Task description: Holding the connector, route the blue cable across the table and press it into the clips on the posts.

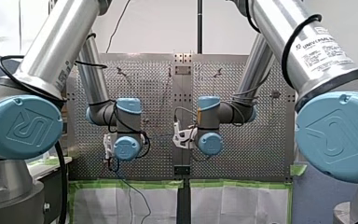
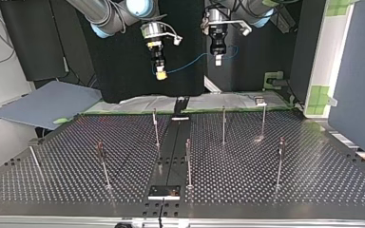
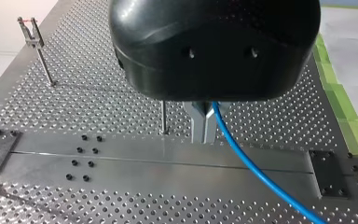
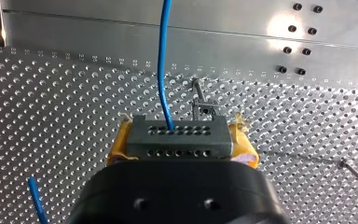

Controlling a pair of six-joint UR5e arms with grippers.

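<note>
The right gripper (image 4: 181, 145) clamped the grey holed block connector (image 4: 177, 135). The left gripper (image 3: 203, 128), pinched narrow on the thin blue cable (image 3: 256, 170), needed to keep it taut.

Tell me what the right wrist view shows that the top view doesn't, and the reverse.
Only the right wrist view: the grey connector clamped between my right end effector's yellow pads, the cable leaving its face, a clip just ahead. Only the top view: my left end effector, both held high above the table, and all the posts, none holding cable. Both: my right end effector and the blue cable, which in the top view hangs between the two end effectors.
</note>
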